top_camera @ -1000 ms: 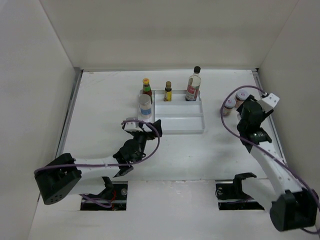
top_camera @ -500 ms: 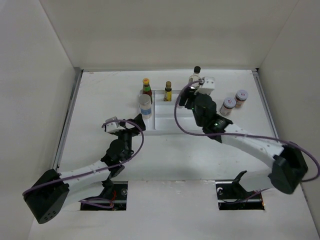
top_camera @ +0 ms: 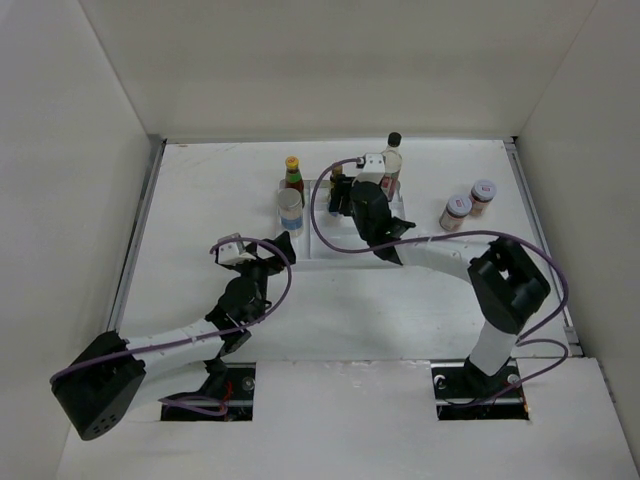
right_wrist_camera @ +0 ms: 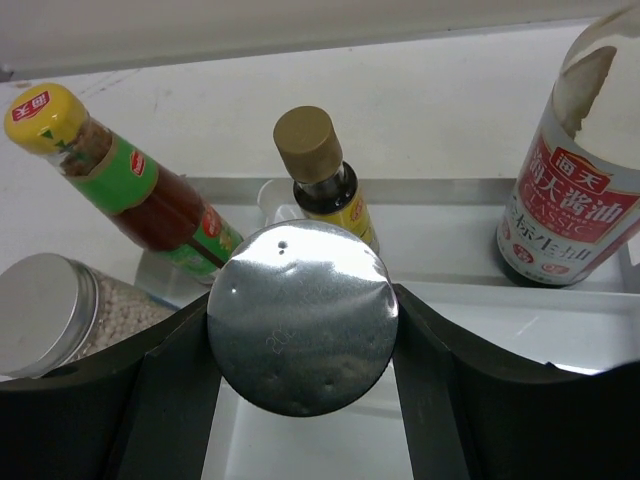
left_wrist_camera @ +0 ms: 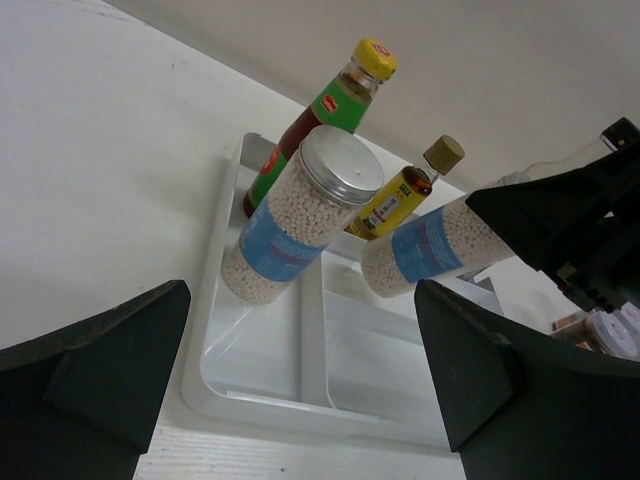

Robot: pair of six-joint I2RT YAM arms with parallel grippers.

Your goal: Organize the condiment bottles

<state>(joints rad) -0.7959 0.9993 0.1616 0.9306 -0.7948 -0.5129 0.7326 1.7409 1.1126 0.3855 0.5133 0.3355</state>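
Over the white tray point(left_wrist_camera: 260, 350), your right claw point(right_wrist_camera: 300, 345) is clenched around a white shaker point(left_wrist_camera: 432, 250), one finger on each side just below its metal lid. The shaker leans just right of its twin point(left_wrist_camera: 300, 215), which stands upright in the tray's left compartment. Whether its base has touched the tray floor cannot be told. Your left claw point(top_camera: 280, 248) hangs released and empty off the tray's front left corner. Both shakers look light and rigid. With smooth round walls that could twist between flat fingers, they are best gripped across the body near the blue label band. Behind them, along the tray's back edge, stand a yellow-capped red sauce bottle point(right_wrist_camera: 130, 185), a tiny brown bottle point(right_wrist_camera: 325, 190) and a tall clear bottle point(right_wrist_camera: 575, 200), probably glass and top-heavy. The tall bottle's red label carries Chinese characters and the word "CLASSIC"; the shakers' blue labels are too blurred to read. Two white-lidded jars point(top_camera: 456, 207) point(top_camera: 483, 190) sit on the table right of the tray.
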